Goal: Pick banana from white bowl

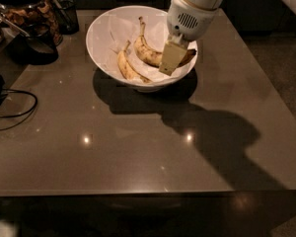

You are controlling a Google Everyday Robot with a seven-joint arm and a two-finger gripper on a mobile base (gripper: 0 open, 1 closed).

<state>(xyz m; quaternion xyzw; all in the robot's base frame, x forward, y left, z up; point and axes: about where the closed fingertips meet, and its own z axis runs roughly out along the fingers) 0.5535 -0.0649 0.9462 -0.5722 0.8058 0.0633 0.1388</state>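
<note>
Grasp step. The hand [168, 62] hangs inside the white bowl [99, 31], over the dark end of the banana [146, 52]; whether it grips cannot be told. Next, probably: a lift clear of the rim. A slimmer banana [127, 68] lies just beside; the desk [138, 142] gives open room in front.

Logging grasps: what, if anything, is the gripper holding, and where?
Cannot be told. The gripper sits inside the large white bowl, over the dark end of the curved, brown-spotted yellow banana; contact is hidden.
</note>
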